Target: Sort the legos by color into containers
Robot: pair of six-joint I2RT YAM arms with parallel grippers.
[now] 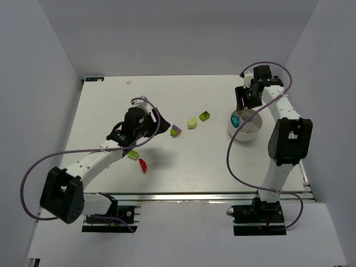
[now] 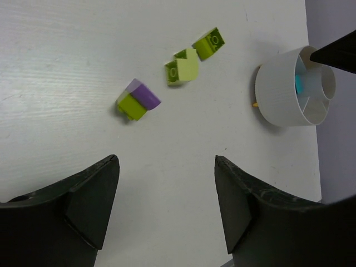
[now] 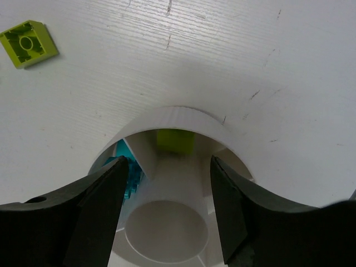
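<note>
Three legos lie mid-table: a purple-and-lime brick (image 1: 176, 130) (image 2: 138, 100), a pale lime brick (image 1: 192, 123) (image 2: 182, 69) and a darker green one (image 1: 205, 115) (image 2: 209, 43) (image 3: 28, 43). Another lime brick (image 1: 133, 154) and a red one (image 1: 143, 165) sit beside the left arm. My left gripper (image 1: 156, 123) (image 2: 167, 183) hangs open over bare table, short of the purple-and-lime brick. The containers are wedges of a round white bowl (image 1: 240, 135) (image 2: 278, 94) (image 3: 167, 117). My right gripper (image 1: 247, 103) (image 3: 167, 183) stands open above it. A lime brick (image 3: 175, 140) lies in one wedge, cyan bricks (image 3: 127, 169) in the neighbouring one.
White walls close the table in at the back and both sides. The right arm's black fingertip (image 2: 336, 53) shows over the bowl in the left wrist view. Purple cables loop beside both arms.
</note>
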